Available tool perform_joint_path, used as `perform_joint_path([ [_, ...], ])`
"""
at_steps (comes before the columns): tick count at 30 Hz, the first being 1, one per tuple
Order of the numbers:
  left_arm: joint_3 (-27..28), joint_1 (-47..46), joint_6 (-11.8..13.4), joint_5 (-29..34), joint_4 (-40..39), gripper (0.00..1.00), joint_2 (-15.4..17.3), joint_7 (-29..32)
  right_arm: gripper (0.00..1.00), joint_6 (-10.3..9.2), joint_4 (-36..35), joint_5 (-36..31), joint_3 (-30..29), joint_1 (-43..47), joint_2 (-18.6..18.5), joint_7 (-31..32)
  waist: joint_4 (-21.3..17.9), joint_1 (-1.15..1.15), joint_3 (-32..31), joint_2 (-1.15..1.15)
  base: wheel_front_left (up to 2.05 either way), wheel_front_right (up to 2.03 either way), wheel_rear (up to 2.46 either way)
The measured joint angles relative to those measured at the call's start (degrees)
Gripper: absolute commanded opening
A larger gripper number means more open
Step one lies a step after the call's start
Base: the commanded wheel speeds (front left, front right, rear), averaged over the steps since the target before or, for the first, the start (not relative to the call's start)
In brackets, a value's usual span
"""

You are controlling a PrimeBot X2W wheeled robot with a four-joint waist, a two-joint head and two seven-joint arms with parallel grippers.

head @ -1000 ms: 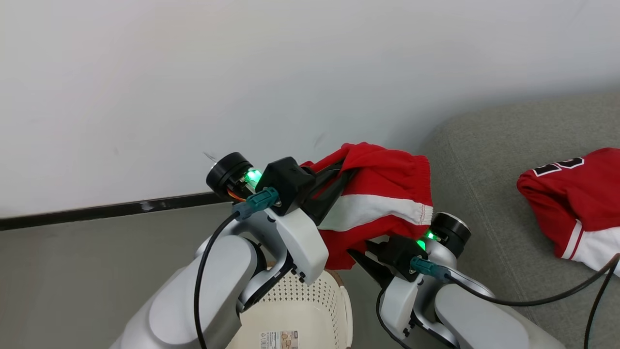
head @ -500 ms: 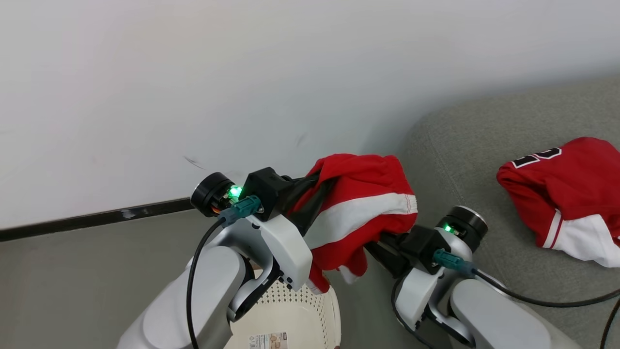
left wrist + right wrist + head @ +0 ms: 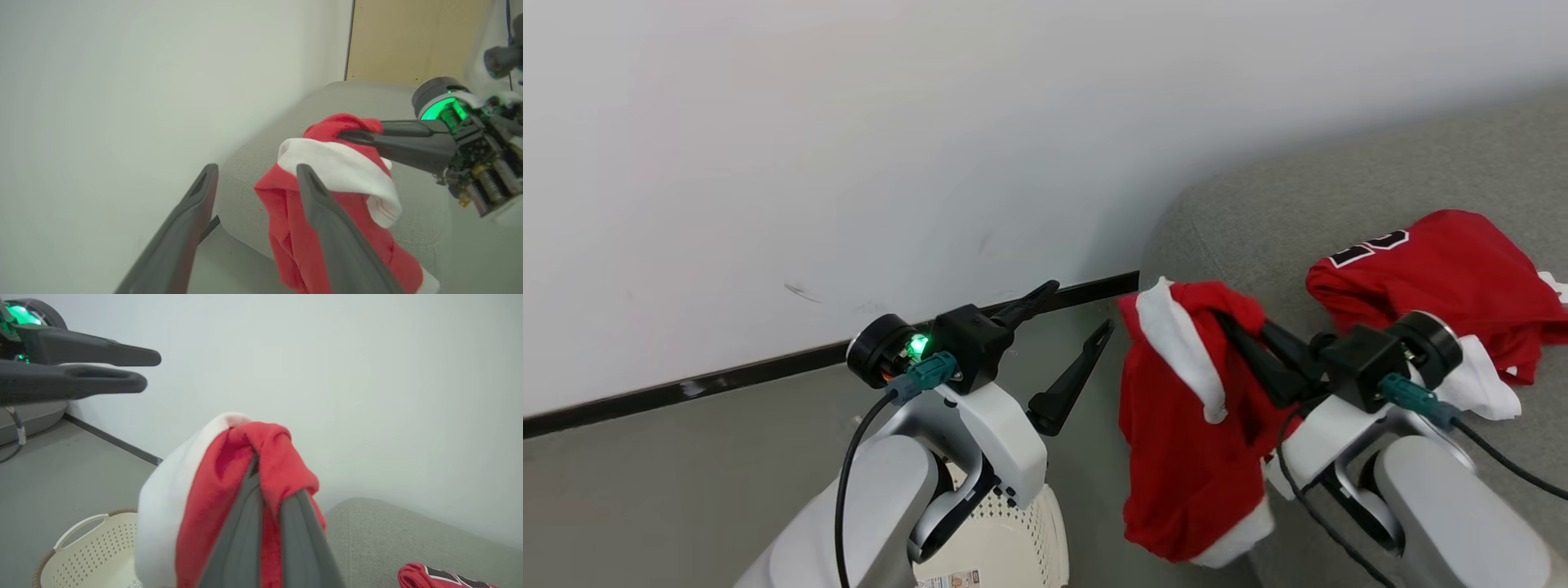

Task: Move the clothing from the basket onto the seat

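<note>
Right gripper (image 3: 1235,328) is clenched on the red shorts (image 3: 1176,441), which hang just beside the seat (image 3: 1258,204), not yet laid down. The left gripper (image 3: 1081,305) gapes, empty. The jersey (image 3: 1445,269) already lies on the grey cushion, so likely only the shorts remain. The basket (image 3: 1021,543) sits on grey floor (image 3: 645,490) by a white wall (image 3: 849,122).

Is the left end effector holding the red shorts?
No, the left end effector is open and empty, not touching the red shorts.

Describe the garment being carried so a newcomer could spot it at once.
Find the grey sofa on the right. Off its rounded corner, red shorts hang from the right gripper. Unlike the numbered jersey lying on the sofa, they dangle in midair, white-banded.
</note>
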Motion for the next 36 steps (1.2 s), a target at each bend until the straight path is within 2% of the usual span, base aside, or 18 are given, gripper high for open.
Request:
perform_joint_path([
  [12, -1.3, 1.6, -0.6, -0.1, 0.1, 1.0, -0.2, -1.9, 0.0, 0.0, -5.0, -2.9, -9.9, 5.3, -2.4, 0.0, -4.2, 0.0, -0.6, 0.0, 0.0, 0.0, 0.0],
  [23, -1.9, 3.9, -0.6, -1.9, 0.3, 1.0, -1.0, -3.0, 0.0, 0.0, -7.9, -3.5, -15.5, 11.1, -4.4, 0.0, -8.5, 0.0, -1.1, 0.0, 0.0, 0.0, 0.0],
  [31, -1.9, 4.7, -0.5, -2.3, 0.4, 1.0, -1.6, -3.9, 0.0, 0.0, -9.0, -2.0, -16.1, 12.8, -4.7, 0.0, -11.8, 0.0, -1.0, 0.0, 0.0, 0.0, 0.0],
  [36, -1.8, 4.8, 0.2, -2.4, 0.4, 1.0, -1.6, -4.0, 0.0, 0.0, -8.6, 0.6, -13.0, 11.8, -5.6, 0.0, -13.3, 0.0, -0.2, 0.0, 0.0, 0.0, 0.0],
])
